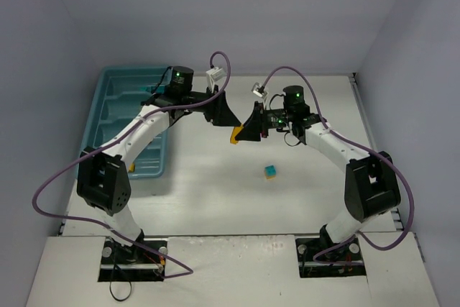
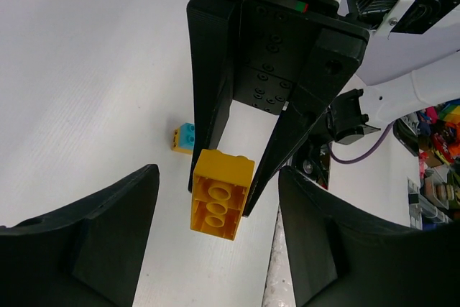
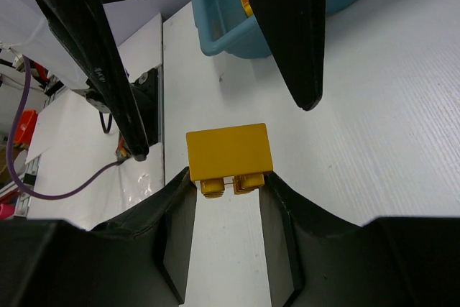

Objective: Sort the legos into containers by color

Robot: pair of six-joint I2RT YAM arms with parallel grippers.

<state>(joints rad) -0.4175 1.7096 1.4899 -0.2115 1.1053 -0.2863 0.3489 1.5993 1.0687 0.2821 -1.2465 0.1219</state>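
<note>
A robotics lab test cell: a white table [image 1: 215, 199] is boxed in on three sides by plain pale walls [image 1: 215, 12]. Two robot arms [image 1: 140, 131] are bolted to metal plates [image 1: 133, 262] at the table's near edge, with purple cables [image 1: 54, 181] looping off them. Past the table's edge, the left wrist view shows cluttered storage bins [image 2: 435, 199]

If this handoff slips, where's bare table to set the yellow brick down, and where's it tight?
Bare table runs along the near side, between the cyan brick and the near edge, and between that brick and the tray. It is crowded mid-table, where the open left gripper faces the right gripper holding the yellow brick.
</note>
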